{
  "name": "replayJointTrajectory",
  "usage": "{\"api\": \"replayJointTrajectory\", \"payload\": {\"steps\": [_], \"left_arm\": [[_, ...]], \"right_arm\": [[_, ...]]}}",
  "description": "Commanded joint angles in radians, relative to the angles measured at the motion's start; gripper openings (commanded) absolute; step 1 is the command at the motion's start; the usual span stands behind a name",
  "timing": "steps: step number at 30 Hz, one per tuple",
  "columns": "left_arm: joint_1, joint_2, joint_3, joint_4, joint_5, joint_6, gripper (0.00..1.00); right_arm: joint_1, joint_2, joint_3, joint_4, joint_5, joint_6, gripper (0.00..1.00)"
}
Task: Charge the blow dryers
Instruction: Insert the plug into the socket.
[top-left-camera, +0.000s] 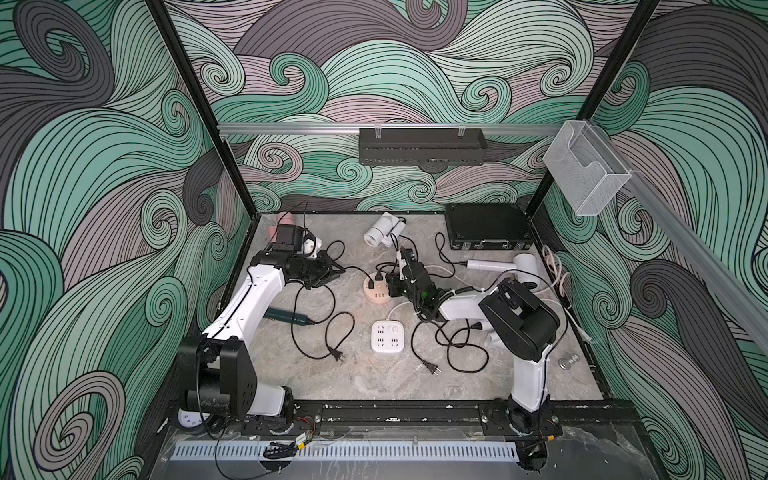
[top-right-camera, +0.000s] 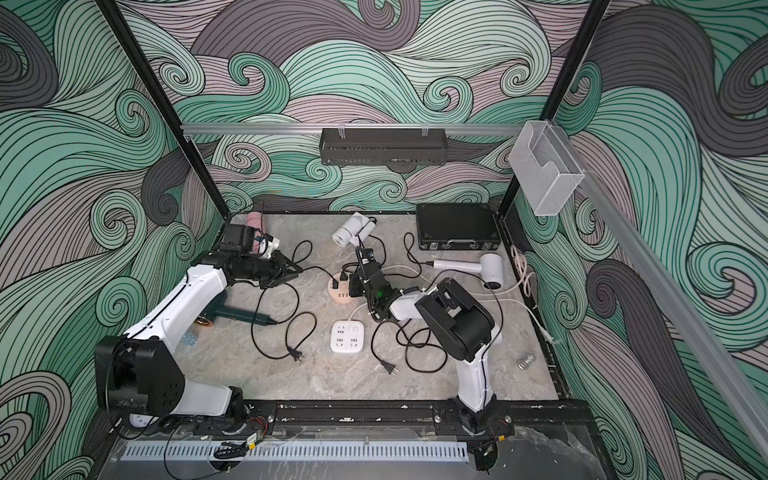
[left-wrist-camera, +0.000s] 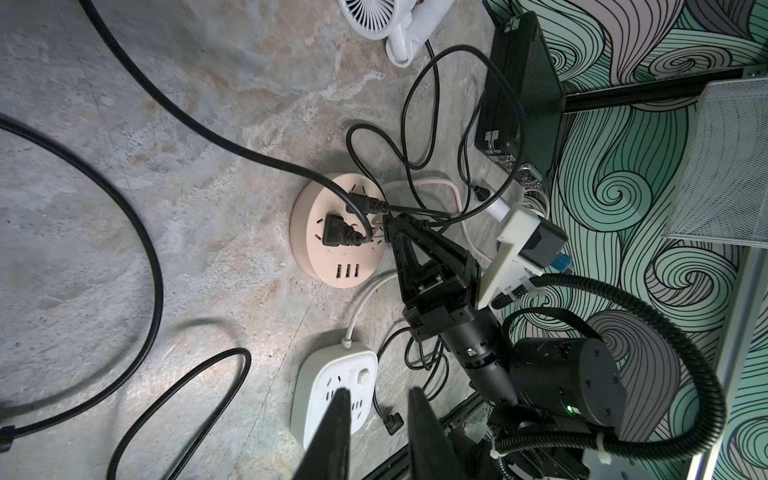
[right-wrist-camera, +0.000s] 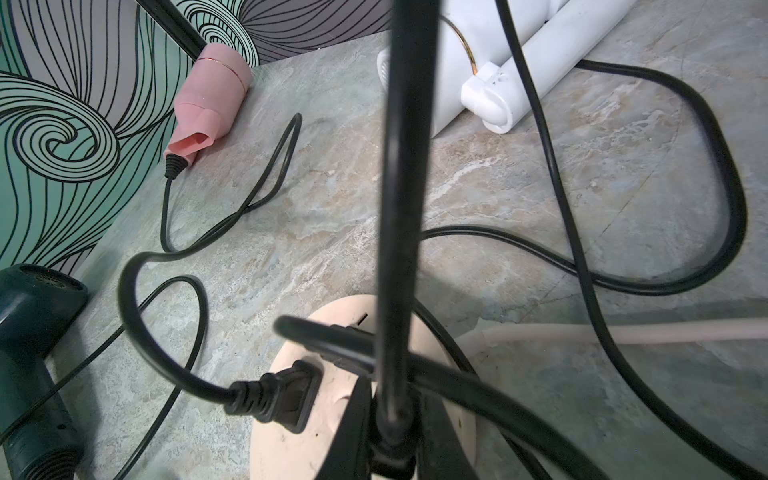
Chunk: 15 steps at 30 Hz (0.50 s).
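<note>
My right gripper is shut on a black plug just over the round peach hub, its cord rising in front of the camera. Both top views show that gripper at the hub's right edge. Two other plugs sit in the hub. My left gripper hangs open and holds nothing, left of the hub. The blow dryers lie around: pink and white at the back, white on the right, dark green under my left arm.
A square white socket block lies in front of the hub. Two loose plugs and looping black cords cover the middle. A black case stands at the back right. A small metal piece lies near the right edge.
</note>
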<state>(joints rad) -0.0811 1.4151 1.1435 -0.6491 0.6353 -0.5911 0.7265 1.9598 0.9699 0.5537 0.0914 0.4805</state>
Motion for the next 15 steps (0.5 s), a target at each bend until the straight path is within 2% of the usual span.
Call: {"api": "replayJointTrajectory", "payload": {"steps": [1,15], "left_arm": [[0.016,-0.030,-0.003,0.012,0.018,0.011,0.24],[0.035,-0.027,-0.016,0.014,0.030,0.023,0.24]], "right_arm": [[0.007,0.007,-0.014,-0.138,0.013,-0.011,0.01],[0.024,-0.003,-0.020,-0.143,0.037,-0.002,0.00]]}}
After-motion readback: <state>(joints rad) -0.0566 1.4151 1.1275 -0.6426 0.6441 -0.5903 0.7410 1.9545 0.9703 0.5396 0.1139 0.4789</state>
